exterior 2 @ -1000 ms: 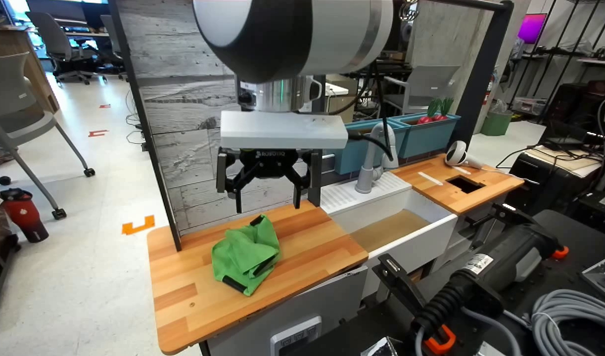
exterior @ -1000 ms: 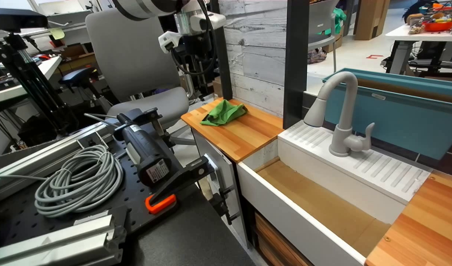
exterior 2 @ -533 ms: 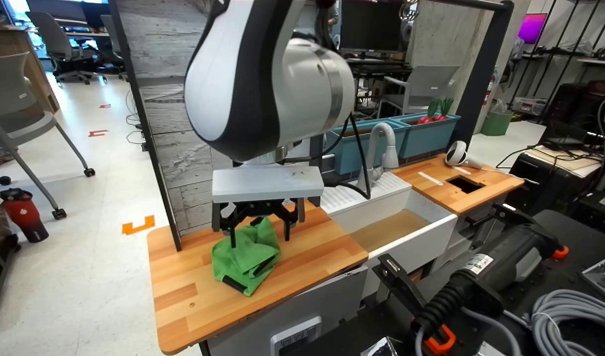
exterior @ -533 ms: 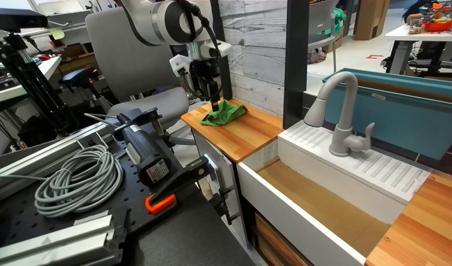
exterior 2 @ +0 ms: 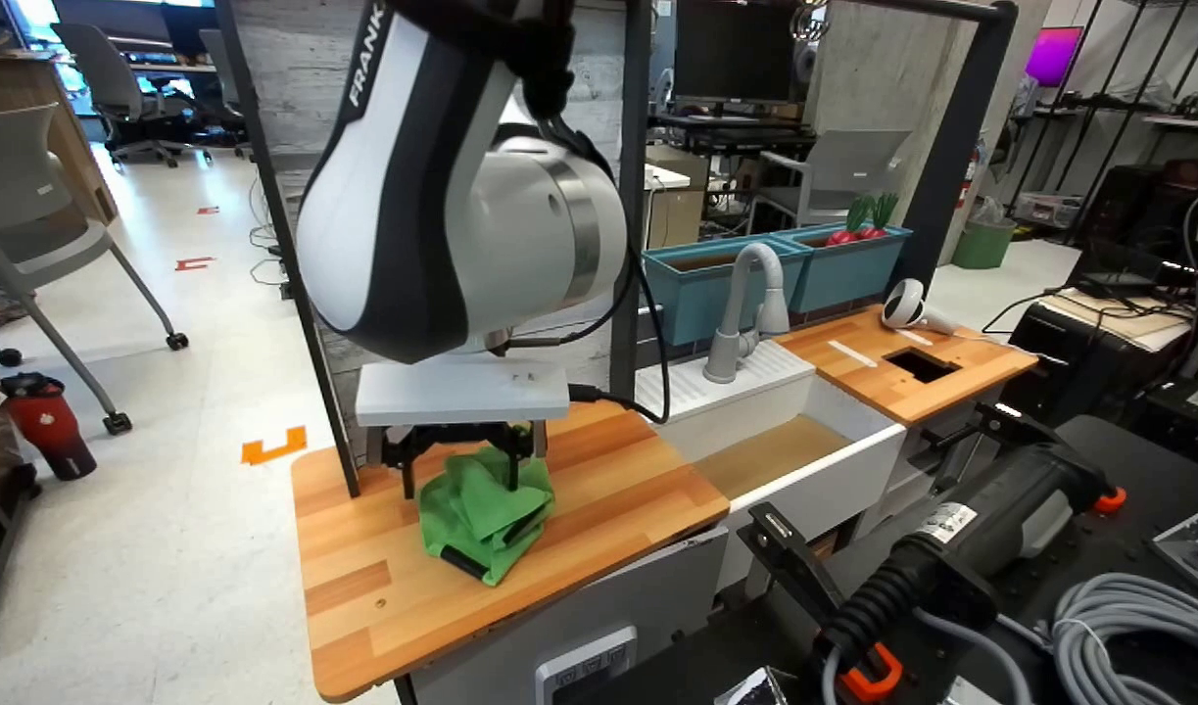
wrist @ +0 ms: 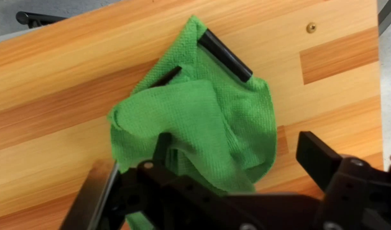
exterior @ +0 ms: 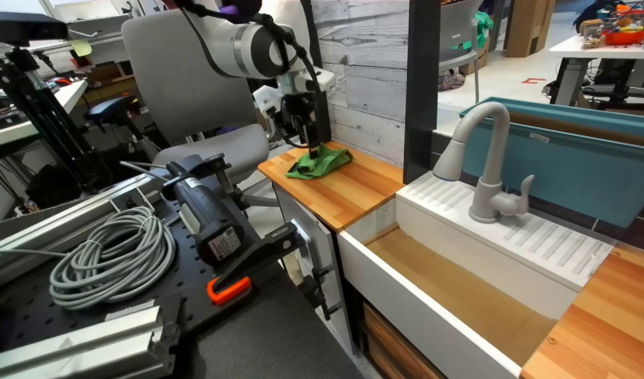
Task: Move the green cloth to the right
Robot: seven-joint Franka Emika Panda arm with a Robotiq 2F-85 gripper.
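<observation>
Pincer [exterior 2: 460,487] now lower, jaws wide (empty), green cloth [wrist: 195,108] lengthwise from wall [exterior: 372,84], tip outward

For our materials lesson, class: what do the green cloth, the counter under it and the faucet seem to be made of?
Green cloth: soft, matte fabric, perhaps microfibre; fine ribbing and folds show in the wrist view.
Counter: apparently wood, smooth-finished; joined strips with grain show.
Faucet: matte grey, plastic or painted metal, unclear which; no mirror-like shine.
</observation>
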